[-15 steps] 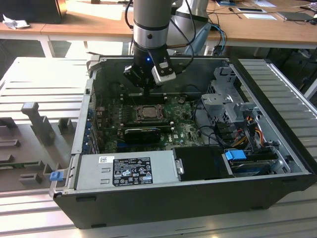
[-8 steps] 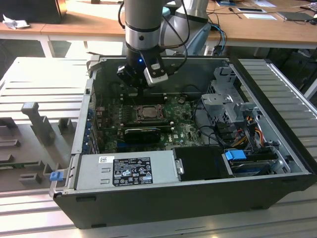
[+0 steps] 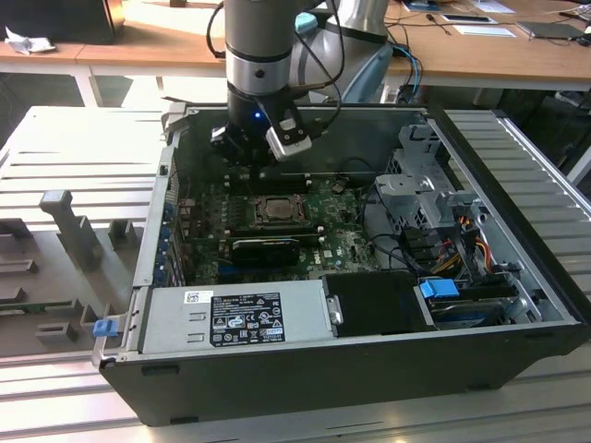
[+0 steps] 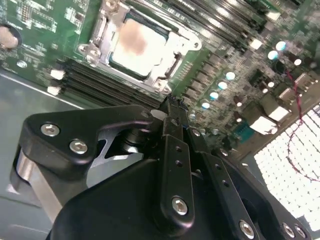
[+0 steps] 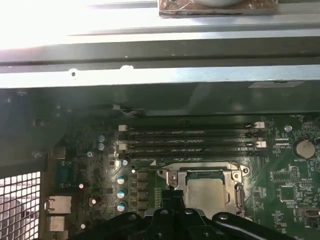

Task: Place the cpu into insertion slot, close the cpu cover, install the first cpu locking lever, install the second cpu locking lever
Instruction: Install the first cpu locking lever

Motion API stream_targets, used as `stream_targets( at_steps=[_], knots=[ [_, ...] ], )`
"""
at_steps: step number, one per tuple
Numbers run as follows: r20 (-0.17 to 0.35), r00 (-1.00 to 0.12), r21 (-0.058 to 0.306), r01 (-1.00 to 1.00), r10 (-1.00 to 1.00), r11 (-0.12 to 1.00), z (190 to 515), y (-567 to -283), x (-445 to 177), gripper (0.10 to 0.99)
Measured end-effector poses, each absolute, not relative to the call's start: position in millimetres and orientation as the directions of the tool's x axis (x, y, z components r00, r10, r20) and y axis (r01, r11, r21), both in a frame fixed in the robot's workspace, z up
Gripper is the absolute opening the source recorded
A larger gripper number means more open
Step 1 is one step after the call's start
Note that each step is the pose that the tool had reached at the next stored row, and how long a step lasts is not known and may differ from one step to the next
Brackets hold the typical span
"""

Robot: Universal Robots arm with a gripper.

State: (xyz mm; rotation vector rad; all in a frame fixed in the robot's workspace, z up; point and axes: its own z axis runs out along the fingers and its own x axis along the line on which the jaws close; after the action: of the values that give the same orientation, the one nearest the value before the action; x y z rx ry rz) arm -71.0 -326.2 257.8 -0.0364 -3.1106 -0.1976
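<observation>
The cpu (image 4: 134, 45) sits in the insertion slot (image 4: 89, 50), cpu cover (image 4: 186, 44) down over it; you may judge both steps done. Latching: cannot tell. Gripper (image 4: 170, 105) hovers just beside the slot, pinched together, empty.

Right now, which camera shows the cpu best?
The second wrist view: the cpu sits close, bright and whole. The first wrist view shows it darker and farther off; the exterior view shows it small and distant.
</observation>
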Motion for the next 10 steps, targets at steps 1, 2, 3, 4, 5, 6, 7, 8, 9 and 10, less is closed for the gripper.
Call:
stream_targets(
  at_steps=[1,2,3,4,5,6,7,8,9,10],
  knots=[
    [0.026,-0.999,0.126,0.025,0.021,0.992,256.5,-326.2,-81.9,0.106],
    [0.025,-0.999,0.126,0.025,0.022,0.992,256.0,-326.1,-90.8,0.106],
    [0.025,-0.999,0.126,0.024,0.021,0.992,255.9,-326.0,-98.7,0.106],
    [0.025,-0.999,0.126,0.024,0.021,0.992,255.7,-325.7,-101.9,0.106],
    [0.025,-0.999,0.126,0.024,0.021,0.992,255.7,-323.5,-103.8,0.106],
    [0.025,-0.999,0.126,0.024,0.021,0.992,255.6,-322.3,-104.5,0.106],
    [0.025,-0.999,0.126,0.024,0.021,0.992,255.5,-321.0,-105.2,0.106],
    [0.025,-0.999,0.126,0.024,0.021,0.992,255.3,-319.3,-106.4,0.106],
    [0.025,-0.999,0.126,0.024,0.021,0.992,255.1,-317.9,-107.0,0.106],
    [0.025,-0.999,0.126,0.024,0.021,0.992,255.0,-315.4,-107.1,0.106]
  ],
)
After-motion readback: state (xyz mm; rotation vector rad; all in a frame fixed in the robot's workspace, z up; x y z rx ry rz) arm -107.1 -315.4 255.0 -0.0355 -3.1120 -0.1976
